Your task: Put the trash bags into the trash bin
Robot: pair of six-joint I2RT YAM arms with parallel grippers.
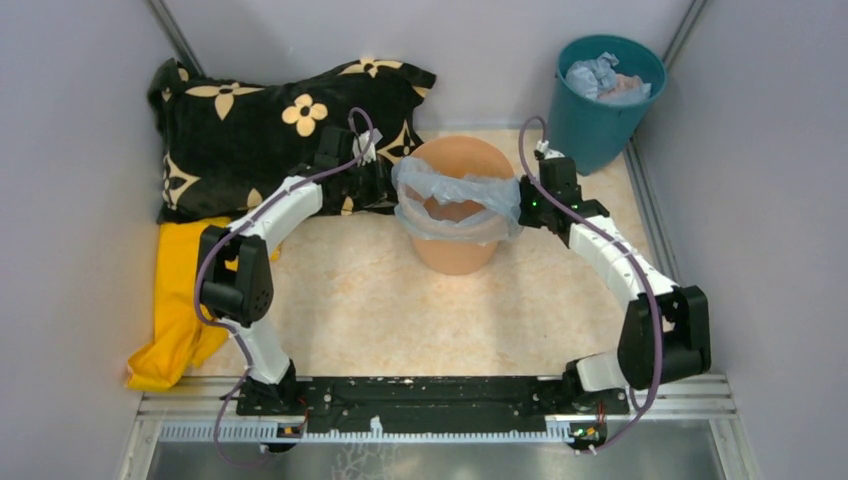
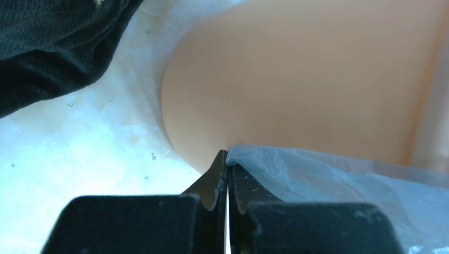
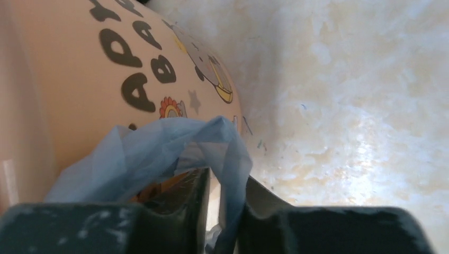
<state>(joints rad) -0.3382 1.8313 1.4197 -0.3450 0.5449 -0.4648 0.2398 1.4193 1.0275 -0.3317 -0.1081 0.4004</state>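
The peach-orange trash bin (image 1: pixel 455 255) stands in the middle of the table. A pale blue see-through trash bag (image 1: pixel 455 192) is stretched over its mouth and rim. My left gripper (image 1: pixel 385 180) is at the bin's left rim, shut on the bag's edge (image 2: pixel 317 174), right against the bin wall (image 2: pixel 307 79). My right gripper (image 1: pixel 527 200) is at the bin's right rim, with its jaws nearly closed on a fold of the bag (image 3: pixel 233 169) next to the printed bin wall (image 3: pixel 79 79).
A dark teal bucket (image 1: pixel 600 105) holding crumpled pale blue film stands at the back right. A black cushion with yellow flowers (image 1: pixel 260 125) lies at the back left, touching the left arm. A yellow cloth (image 1: pixel 180 300) lies along the left wall.
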